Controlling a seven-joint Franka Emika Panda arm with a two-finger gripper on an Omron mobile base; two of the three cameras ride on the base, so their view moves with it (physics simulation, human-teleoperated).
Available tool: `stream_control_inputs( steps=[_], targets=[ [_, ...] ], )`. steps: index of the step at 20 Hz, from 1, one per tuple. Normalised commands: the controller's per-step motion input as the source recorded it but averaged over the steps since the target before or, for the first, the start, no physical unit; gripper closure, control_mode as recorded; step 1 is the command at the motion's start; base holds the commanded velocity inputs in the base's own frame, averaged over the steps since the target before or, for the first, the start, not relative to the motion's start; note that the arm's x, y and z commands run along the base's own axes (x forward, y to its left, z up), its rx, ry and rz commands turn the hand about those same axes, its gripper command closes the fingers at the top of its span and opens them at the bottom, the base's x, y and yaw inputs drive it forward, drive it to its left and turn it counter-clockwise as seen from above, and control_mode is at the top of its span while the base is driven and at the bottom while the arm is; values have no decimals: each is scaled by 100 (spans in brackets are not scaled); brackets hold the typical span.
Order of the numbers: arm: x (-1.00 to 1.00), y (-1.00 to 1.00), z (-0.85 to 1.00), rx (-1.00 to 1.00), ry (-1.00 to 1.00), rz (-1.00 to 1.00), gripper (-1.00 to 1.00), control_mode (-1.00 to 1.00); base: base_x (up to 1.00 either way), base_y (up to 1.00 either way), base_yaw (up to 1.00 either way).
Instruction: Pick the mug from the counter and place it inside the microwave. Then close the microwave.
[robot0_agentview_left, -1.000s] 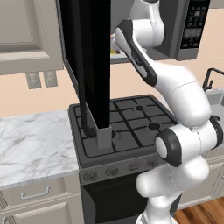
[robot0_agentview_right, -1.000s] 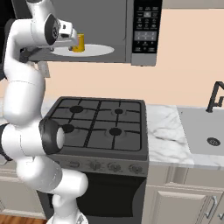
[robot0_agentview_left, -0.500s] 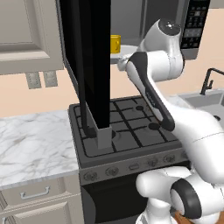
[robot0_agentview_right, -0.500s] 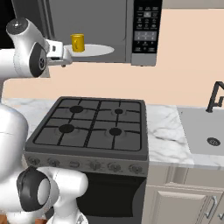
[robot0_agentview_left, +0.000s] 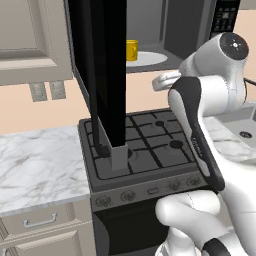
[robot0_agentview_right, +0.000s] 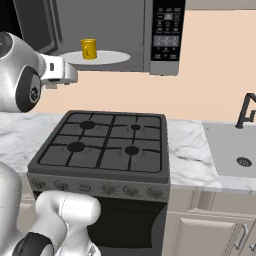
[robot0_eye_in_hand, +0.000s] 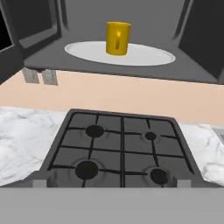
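The small glossy yellow cylindrical mug (robot0_eye_in_hand: 118, 38) stands upright on the white round turntable (robot0_eye_in_hand: 144, 55) inside the large black over-range microwave (robot0_agentview_right: 167, 35), a little left of the plate's middle, with nothing touching it. A second ago the arm was reaching up into the cavity beside the mug; since then it has swung back and down, so the white wrist now hangs in front of the microwave's lower edge and well apart from the mug (the right base view shows the gap plainly). The tool (robot0_agentview_right: 50, 85) is released and empty: its jaws stand spread wide, with nothing between them.

That means the placing half of the task looks done. What remains is the dark glass door (robot0_agentview_left: 102, 75), which hangs fully open to the left, edge-on over the black gas stovetop (robot0_agentview_right: 102, 145). The next move, by my judgement, is to bring the arm round behind that door's outer face and push it shut. The white marble worktop (robot0_agentview_left: 35, 160) with grey veining lies to the left of the stove.
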Motion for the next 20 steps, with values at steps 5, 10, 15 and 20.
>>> stream_control_inputs(
  steps=[5,10,15,20],
  targets=[
    [-64,-4,47,0,-7,0,-100,-100,0,0,0],
    [-39,-3,17,0,-20,0,-100,-100,0,0,0],
    [-1,-1,0,0,-27,0,-100,-100,0,0,0],
    [-18,0,0,0,-21,0,-100,-100,0,0,0]
  ],
)
